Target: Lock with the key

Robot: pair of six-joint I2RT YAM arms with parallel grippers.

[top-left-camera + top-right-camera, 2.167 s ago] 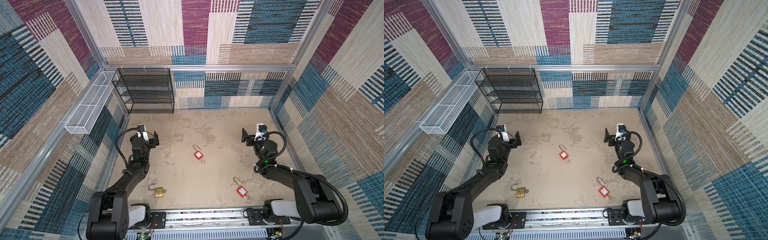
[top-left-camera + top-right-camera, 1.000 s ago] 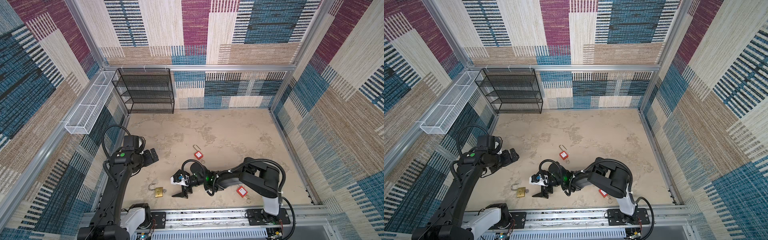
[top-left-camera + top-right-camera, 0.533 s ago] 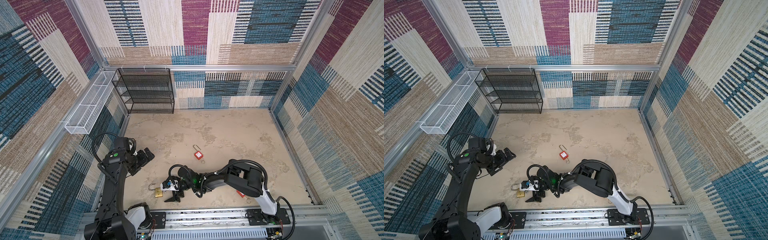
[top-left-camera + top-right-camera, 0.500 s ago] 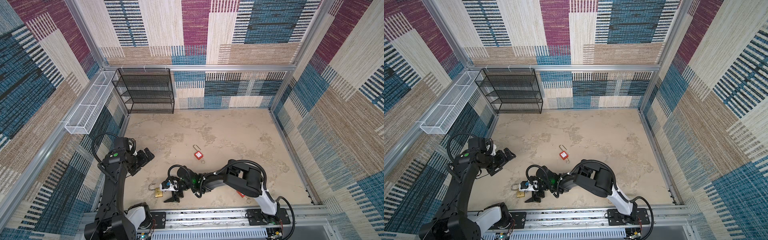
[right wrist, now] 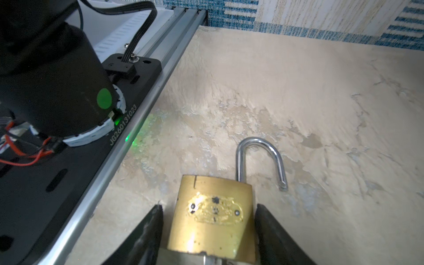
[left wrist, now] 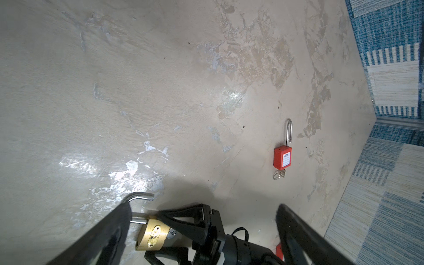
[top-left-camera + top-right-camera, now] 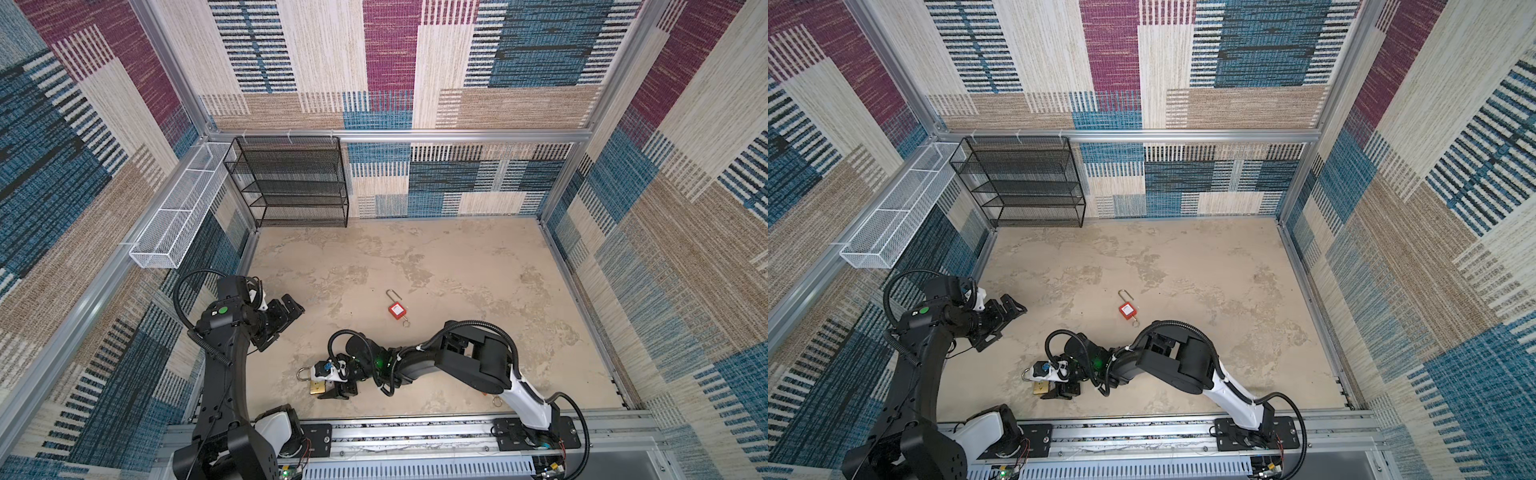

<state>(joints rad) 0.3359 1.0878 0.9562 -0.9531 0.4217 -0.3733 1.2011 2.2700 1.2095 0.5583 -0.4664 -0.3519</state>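
A brass padlock point(image 7: 316, 387) point(image 7: 1039, 389) lies flat near the table's front left, its steel shackle point(image 5: 259, 146) swung open. A silvery bit that looks like a key point(image 6: 172, 232) sticks out of its base. My right gripper point(image 7: 319, 384) point(image 5: 207, 206) reaches across and lies low on the table, closing. Its fingers point(image 5: 151, 229) flank the brass body point(image 5: 213, 213), with a thin gap on one side. My left gripper point(image 7: 282, 324) point(image 6: 203, 205) hangs open above the table's left part, looking down at the padlock point(image 6: 152, 236).
A red padlock point(image 7: 397, 309) point(image 6: 282, 158) with a key point(image 6: 278, 175) in it lies mid-table. A key ring point(image 7: 496, 401) pokes out beside the right arm. The left arm's base point(image 5: 57, 80) and front rail point(image 5: 137, 128) are close to the brass padlock. A black mesh shelf point(image 7: 291, 183) stands at the back left.
My right gripper slid left along the front of the table to the brass padlock and its jaws have narrowed around the body. The left arm drew back toward the front of the table and its gripper turned.
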